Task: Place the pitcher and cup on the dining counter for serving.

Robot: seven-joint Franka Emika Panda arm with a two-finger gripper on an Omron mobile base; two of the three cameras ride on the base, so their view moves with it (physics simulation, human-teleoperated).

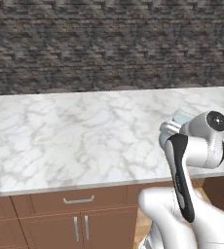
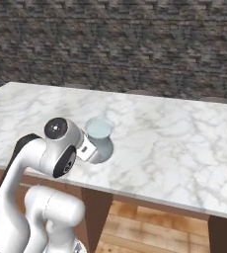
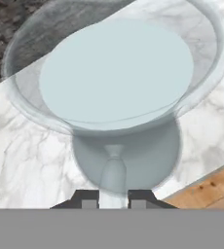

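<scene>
gripper [image 3: 113, 198], bottom centre: pinching pitcher [image 3: 119, 92] handle | pitcher: over counter [image 1: 60, 136] near edge, lower right | next: lower until base rests flat, away from edge, then release

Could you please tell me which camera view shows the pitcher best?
The hand view: the pitcher shows close up, from flared rim down to belly. The right base view shows it small, on the counter, partly behind the arm. The left base view shows just a sliver.

No readable text, labels, brands, numbers or signs on any surface
</scene>
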